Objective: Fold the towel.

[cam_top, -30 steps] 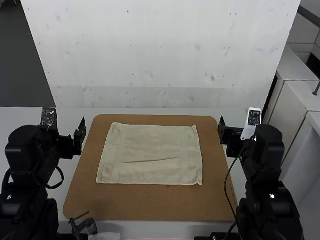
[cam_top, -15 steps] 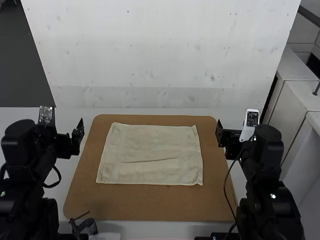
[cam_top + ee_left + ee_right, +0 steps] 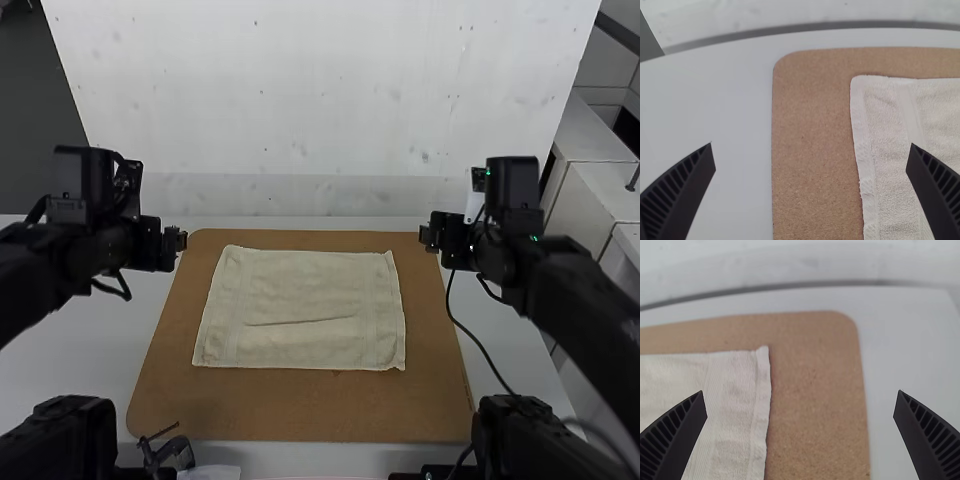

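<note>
Both spread, empty: black ribbed left gripper (image 3: 811,145), black ribbed right gripper (image 3: 801,392); I'd pinch soft-looking, light cream rectangular towel (image 3: 300,300) by far corners (image 3: 861,84)

The high view is moderately bright, its light soft and even over the towel (image 3: 300,285) and board (image 3: 290,410). The counter (image 3: 85,350) looks pale toward nine o'clock. The left arm (image 3: 75,260), near nine, and right arm (image 3: 580,295), near three, are so dark that their surface detail sinks into black, and both are softly blurred. Small green glints show on the right arm. Both wrist views are brighter; in the left wrist view, the counter's back edge bows with lens distortion. The right wrist view looks hazier, its background out of focus.
</note>
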Motion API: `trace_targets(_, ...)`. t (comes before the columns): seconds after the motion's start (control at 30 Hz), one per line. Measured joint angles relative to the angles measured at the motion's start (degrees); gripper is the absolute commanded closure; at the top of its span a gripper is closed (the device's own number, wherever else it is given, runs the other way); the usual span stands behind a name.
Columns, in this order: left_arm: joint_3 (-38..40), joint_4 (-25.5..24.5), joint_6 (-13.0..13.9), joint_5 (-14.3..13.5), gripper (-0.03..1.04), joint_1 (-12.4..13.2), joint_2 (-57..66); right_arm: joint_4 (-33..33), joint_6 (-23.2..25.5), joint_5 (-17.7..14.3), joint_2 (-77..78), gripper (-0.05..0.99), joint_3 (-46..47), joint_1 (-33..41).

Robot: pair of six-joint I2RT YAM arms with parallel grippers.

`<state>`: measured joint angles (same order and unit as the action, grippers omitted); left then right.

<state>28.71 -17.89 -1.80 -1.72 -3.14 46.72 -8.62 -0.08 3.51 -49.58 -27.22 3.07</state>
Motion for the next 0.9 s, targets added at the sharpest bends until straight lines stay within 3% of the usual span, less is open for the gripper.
trace_targets(0.3,6.9,2.6,-0.9,0.0,0.03,0.2,23.7,3.5,2.2,-1.6,-33.6,-0.02,-13.1,6.7)
trace_targets(0.57,10.2,4.4,-1.0,0.0,0.03,0.2,27.4,2.8,3.8,-2.1,-53.0,-0.02,-25.4,9.7)
trace_targets(0.9,10.2,6.6,-1.0,0.0,0.03,1.6,28.8,2.4,5.4,-3.5,-62.9,-0.01,-33.2,10.6)
